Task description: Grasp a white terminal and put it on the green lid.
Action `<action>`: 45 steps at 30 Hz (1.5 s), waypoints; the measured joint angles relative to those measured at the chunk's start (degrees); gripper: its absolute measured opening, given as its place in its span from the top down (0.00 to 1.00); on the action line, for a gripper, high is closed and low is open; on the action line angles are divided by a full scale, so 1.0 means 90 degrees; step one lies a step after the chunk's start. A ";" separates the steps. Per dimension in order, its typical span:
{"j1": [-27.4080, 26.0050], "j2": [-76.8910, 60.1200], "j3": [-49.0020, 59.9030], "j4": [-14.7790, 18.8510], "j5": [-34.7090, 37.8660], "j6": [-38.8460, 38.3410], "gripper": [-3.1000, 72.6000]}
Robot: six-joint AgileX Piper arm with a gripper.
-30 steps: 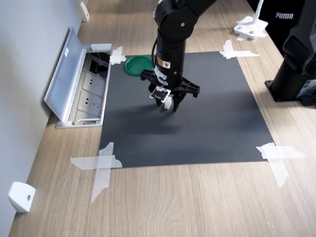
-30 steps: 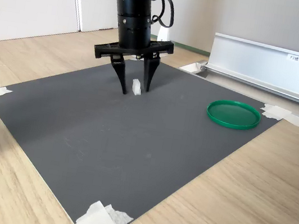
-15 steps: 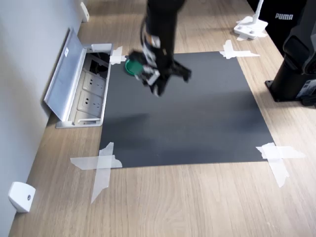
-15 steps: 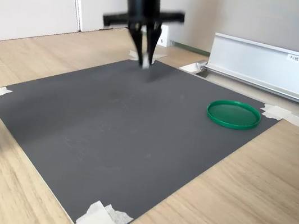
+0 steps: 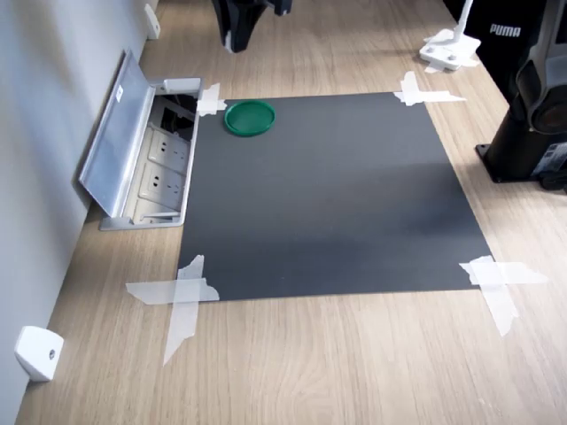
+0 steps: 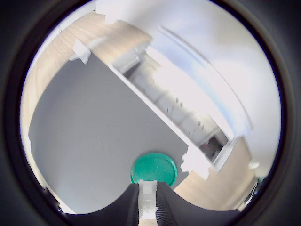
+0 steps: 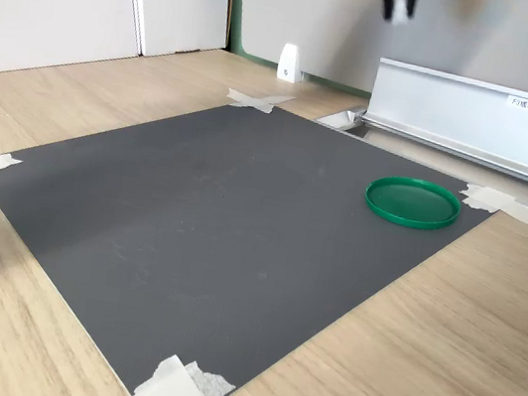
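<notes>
Raised off mat: tool point(image 6: 147, 207) (mostly cropped) | clamps white terminal point(image 6: 147, 197) | above green lid point(image 6: 153, 168)

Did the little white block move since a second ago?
Yes. The white terminal, shut in the pincer, rose off the black mat and hangs high near the green lid.

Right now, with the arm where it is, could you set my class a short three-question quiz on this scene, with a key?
1. True or false: the green lid has nothing on it.
2. What do the jaws hold, high above the table? A) the white terminal B) a strip of tape C) nothing
3. Fill in: the green lid lies near a corner of the black ____.

Key: 1 true. 2 A. 3 mat.
</notes>
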 joint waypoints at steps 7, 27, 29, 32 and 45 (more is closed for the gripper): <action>-0.0227 0.0724 0.0023 -0.0188 -0.0050 0.0128 0.85; -0.0249 0.0961 0.1158 -0.0522 -0.1590 0.0134 0.85; -0.0249 0.0982 0.1158 -0.0551 -0.1652 0.0134 0.85; -0.0249 0.1077 0.1158 -0.0699 -0.1645 0.0134 0.82; -0.0249 0.1145 0.1158 -0.0762 -0.1832 0.0202 0.22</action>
